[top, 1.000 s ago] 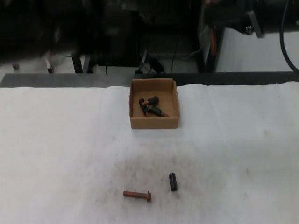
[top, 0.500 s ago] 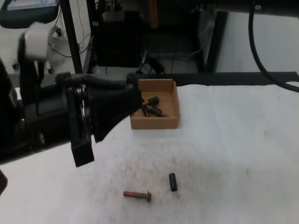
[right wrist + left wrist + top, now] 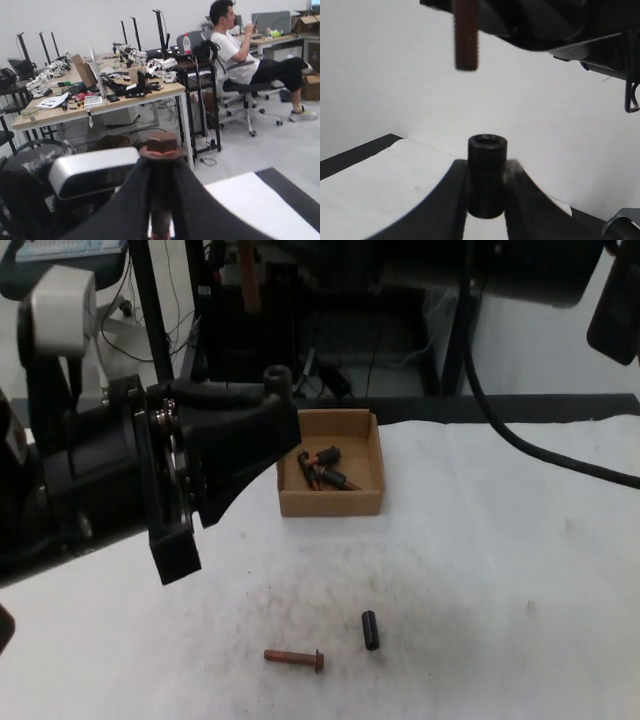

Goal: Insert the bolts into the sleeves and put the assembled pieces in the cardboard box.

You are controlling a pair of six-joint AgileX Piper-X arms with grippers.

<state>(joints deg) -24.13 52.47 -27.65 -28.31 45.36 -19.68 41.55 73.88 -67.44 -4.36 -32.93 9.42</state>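
The counter (image 3: 520, 570) is white, smudged grey near the front. Tan cardboard box (image 3: 330, 503). Loose bolt (image 3: 294, 657) rusty orange-brown; loose sleeve (image 3: 371, 630) black. The held sleeve (image 3: 487, 182) is black, the held bolt (image 3: 161, 150) reddish-brown.

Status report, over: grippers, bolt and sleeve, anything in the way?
Left gripper shut on sleeve, upright. Right gripper shut on bolt, tip above sleeve, not inserted. Gap between them clear. Spare bolt and spare sleeve lie on bench.
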